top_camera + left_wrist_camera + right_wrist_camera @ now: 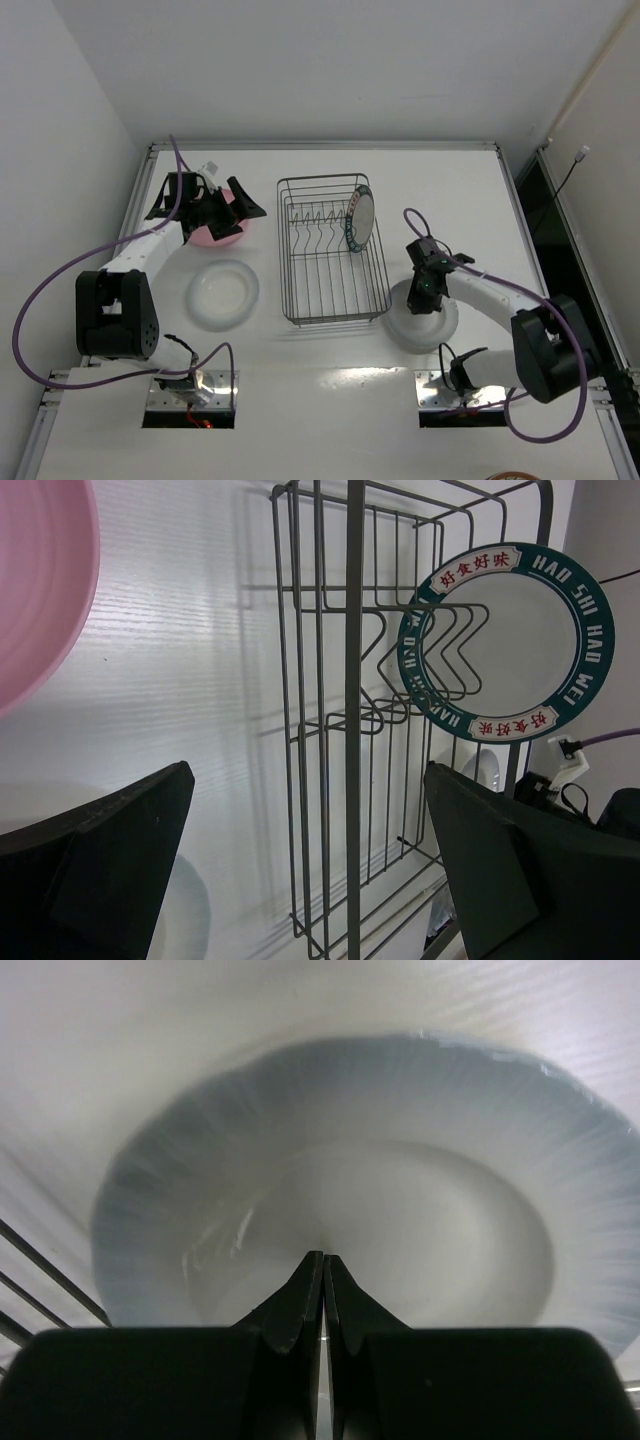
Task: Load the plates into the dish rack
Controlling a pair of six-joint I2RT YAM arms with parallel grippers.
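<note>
The dish rack [330, 285] sits at the middle of the worktop [450, 190]. One plate with a dark patterned rim [361, 220] stands on edge between the prongs at the rack's far right corner; in the left wrist view it [510, 645] leans against the wires. The other three plates lie flat on the worktop. A translucent white plate [222, 293] rests just left of the rack. A pink plate [215, 236] lies toward the far left corner. A second translucent plate [425, 328] lies right of the rack, toward the near edge.

The left end effector [228, 212] hangs over the pink plate, jaws spread wide and holding nothing. The right end effector [322, 1260] is closed, fingertips together over the second translucent plate's bowl [400, 1220].
</note>
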